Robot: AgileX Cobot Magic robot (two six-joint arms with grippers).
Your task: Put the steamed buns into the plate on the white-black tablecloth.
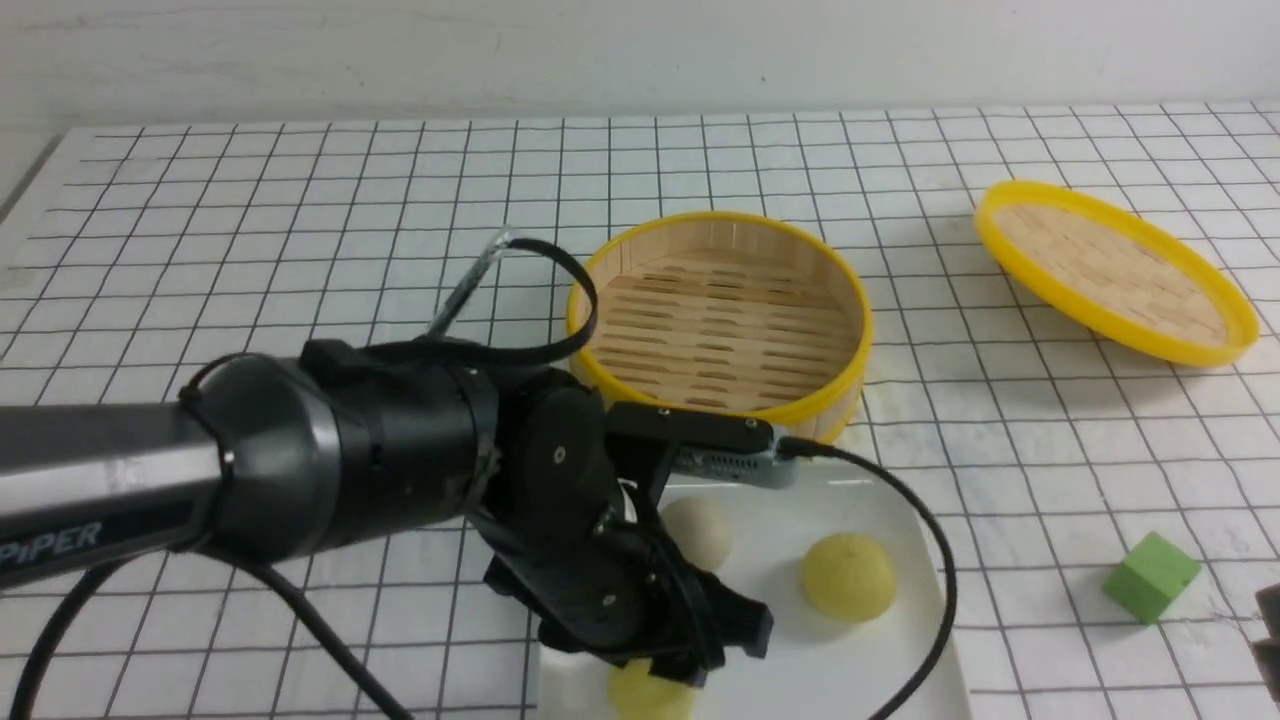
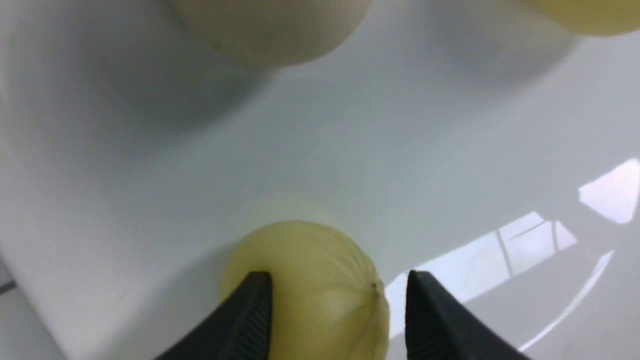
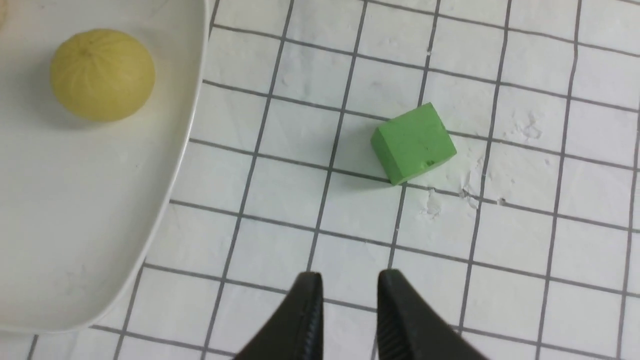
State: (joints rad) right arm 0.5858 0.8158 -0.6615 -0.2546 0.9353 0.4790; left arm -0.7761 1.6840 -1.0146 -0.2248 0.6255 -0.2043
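All three buns are on the plate [image 1: 830, 670], so the task looks all but finished. The greyish bun [image 1: 700, 530] sits toward the far side and one yellow bun [image 1: 848, 577] is just to its right. The last yellow bun [image 2: 305, 295] is at the near edge, resting on the glossy white surface.

That last bun lies right between the fingers of the left gripper [image 2: 340, 285], which hangs low over the plate. In the left wrist view one finger [image 2: 250, 310] lies against the bun's side. Beside the other finger a sliver of plate shows, so the gripper looks released rather than clenched on the bun. What seems left is to lift this arm away without nudging the bun off the rim.

Behind the plate, the steamer [image 1: 720, 320] has nothing inside it. Its lid [image 1: 1115, 270] lies tilted, well off to the far right on the checked tablecloth [image 1: 300, 200] that covers the table.

The right gripper [image 3: 350, 285] hovers over bare cloth beside the plate, its fingers a little apart and grasping nothing. A green cube [image 3: 412, 142] sits on the cloth near it, apart from the plate.
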